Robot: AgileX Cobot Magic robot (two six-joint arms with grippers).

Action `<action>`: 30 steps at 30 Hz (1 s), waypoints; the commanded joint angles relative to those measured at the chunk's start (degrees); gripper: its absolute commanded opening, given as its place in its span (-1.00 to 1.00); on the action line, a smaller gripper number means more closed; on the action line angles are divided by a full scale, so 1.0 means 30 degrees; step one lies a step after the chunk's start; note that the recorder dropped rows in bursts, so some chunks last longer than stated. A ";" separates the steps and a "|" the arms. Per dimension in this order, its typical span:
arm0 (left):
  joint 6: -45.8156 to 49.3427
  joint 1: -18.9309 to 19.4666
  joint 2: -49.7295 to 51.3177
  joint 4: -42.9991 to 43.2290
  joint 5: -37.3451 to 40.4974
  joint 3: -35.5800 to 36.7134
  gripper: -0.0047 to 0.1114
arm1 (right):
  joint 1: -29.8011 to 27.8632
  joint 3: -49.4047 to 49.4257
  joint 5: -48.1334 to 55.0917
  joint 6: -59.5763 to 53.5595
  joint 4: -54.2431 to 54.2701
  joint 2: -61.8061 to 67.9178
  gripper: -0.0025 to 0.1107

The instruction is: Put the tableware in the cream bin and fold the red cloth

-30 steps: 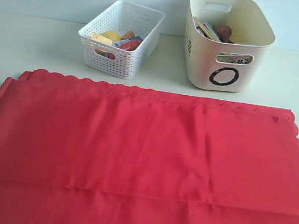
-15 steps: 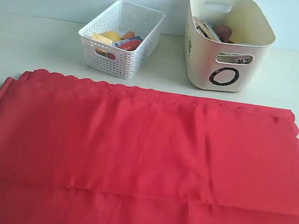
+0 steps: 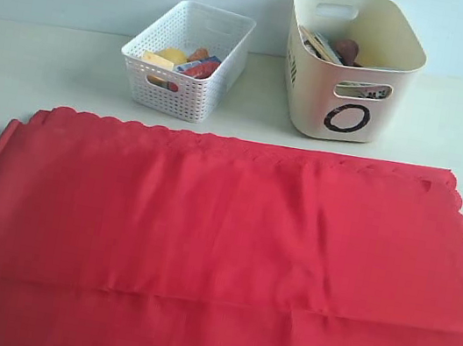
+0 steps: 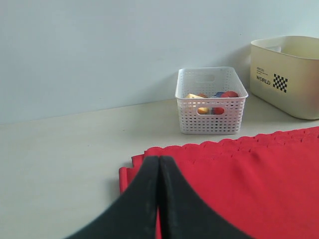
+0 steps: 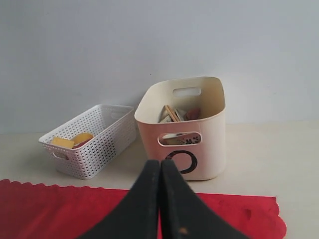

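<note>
Apparently we are finishing: tableware (image 3: 324, 45) is sitting in the far cream bin (image 3: 347, 104), red cloth (image 3: 220, 242) lying part-folded, left hand (image 4: 159, 167) and right hand (image 5: 160, 172) hovering clenched, empty.

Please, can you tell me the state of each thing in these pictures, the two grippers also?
red cloth: lying flat, part-folded on the table, not gripped.
cream bin: upright, tableware inside.
white basket: upright, colourful food pieces inside.
left gripper: shut, empty.
right gripper: shut, empty.
</note>
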 commanded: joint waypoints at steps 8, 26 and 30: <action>-0.0050 -0.0116 -0.0124 -0.0012 -0.0016 0.0056 -0.90 | -0.0015 0.3002 -0.2138 -0.0127 0.0070 -0.1615 -0.96; -0.0050 -0.0116 -0.0124 -0.0012 -0.0016 0.0056 -0.90 | -0.0015 0.3002 -0.0570 -0.0197 0.0000 -0.3194 -0.96; -0.0050 -0.0116 -0.0124 -0.0012 -0.0016 0.0056 -0.90 | -0.0015 0.3002 0.0857 -0.0641 -0.0053 -0.5608 -0.96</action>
